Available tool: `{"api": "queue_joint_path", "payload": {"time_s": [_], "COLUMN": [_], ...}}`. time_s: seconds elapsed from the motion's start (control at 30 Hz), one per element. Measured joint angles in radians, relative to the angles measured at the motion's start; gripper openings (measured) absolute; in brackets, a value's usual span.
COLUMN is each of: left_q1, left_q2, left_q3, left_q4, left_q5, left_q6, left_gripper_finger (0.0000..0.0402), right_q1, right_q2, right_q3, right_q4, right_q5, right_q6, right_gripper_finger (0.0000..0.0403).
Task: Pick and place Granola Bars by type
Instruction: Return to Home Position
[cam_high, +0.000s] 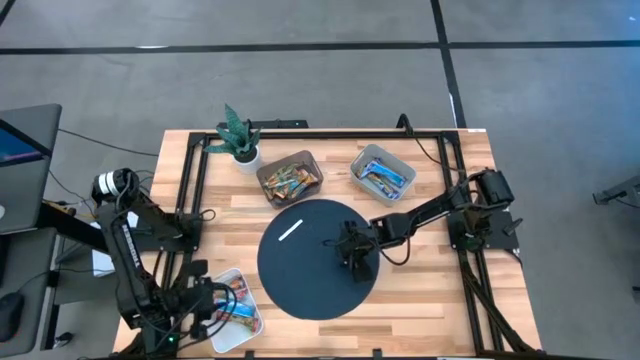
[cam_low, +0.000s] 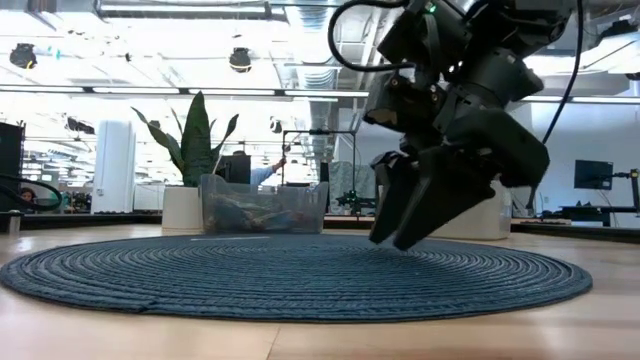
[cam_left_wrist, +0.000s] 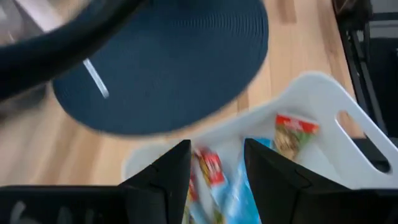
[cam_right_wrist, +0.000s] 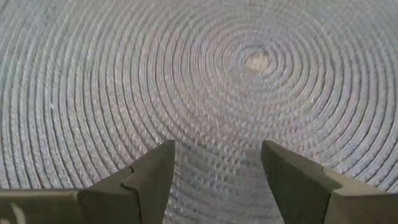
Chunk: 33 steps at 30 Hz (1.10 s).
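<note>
Granola bars lie in three bins: mixed orange and multicoloured ones in a clear bin (cam_high: 290, 180), blue-and-white ones in a grey bin (cam_high: 383, 177), and red and blue ones (cam_left_wrist: 211, 168) in a white tray (cam_high: 250, 322) at the near left. My left gripper (cam_left_wrist: 214, 146) is open well above the white tray's bars and holds nothing. My right gripper (cam_right_wrist: 217, 149) is open and empty, its fingers pointing down just above the round dark mat (cam_high: 300, 280), on the mat's right half (cam_high: 352, 258). No bar lies on the mat.
A small white strip (cam_high: 290, 232) lies on the mat's far left part. A potted plant (cam_high: 240, 140) stands at the far left beside the clear bin. A black frame (cam_high: 190, 190) runs along the table's left, far and right edges.
</note>
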Motion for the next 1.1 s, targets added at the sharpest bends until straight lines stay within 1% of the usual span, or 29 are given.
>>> {"api": "queue_joint_path", "payload": {"time_s": [0.13,0.2,0.27,0.33,0.43,0.5,0.6,0.73,0.9,1.0,1.1], "left_q1": [0.000,0.001,0.003,0.010,0.037,0.062,0.119,0.236,0.383,0.460,0.525], "left_q2": [0.000,0.000,0.000,0.000,0.000,-0.001,-0.032,-0.081,-0.128,-0.135,-0.132], "left_q3": [0.000,0.000,0.000,0.000,0.000,0.000,0.001,-0.014,-0.030,-0.032,-0.032], "left_q4": [-0.001,0.000,-0.010,-0.057,-0.099,-0.129,-0.177,-0.249,-0.261,-0.255,-0.206], "left_q5": [-0.142,-0.221,-0.327,-0.474,-0.662,-0.767,-0.775,-0.781,-0.784,-0.786,-0.786], "left_q6": [0.133,0.235,0.324,0.400,0.420,0.375,0.309,0.238,0.231,0.225,0.210], "left_gripper_finger": [0.0145,0.0145,0.0145,0.0145,0.0145,0.0145,0.0145,0.0145,0.0145,0.0145,0.0145], "right_q1": [0.000,-0.001,-0.004,-0.006,-0.008,-0.009,-0.008,-0.004,-0.013,-0.035,-0.066], "right_q2": [-0.018,-0.019,-0.029,-0.037,-0.069,-0.096,-0.159,-0.263,-0.378,-0.417,-0.428], "right_q3": [0.011,0.023,0.024,0.028,0.026,0.028,0.028,0.028,0.028,0.028,0.029], "right_q4": [-0.014,-0.008,-0.038,-0.029,-0.053,-0.041,-0.018,0.043,0.098,0.144,0.189], "right_q5": [0.000,0.001,0.003,0.003,0.008,0.011,0.027,0.029,0.029,0.030,0.037], "right_q6": [0.002,-0.003,-0.005,-0.005,-0.013,-0.042,-0.117,-0.229,-0.418,-0.440,-0.440], "right_gripper_finger": [0.0234,0.0234,0.0234,0.0234,0.0234,0.0234,0.0234,0.0234,0.0234,0.0234,0.0234]}}
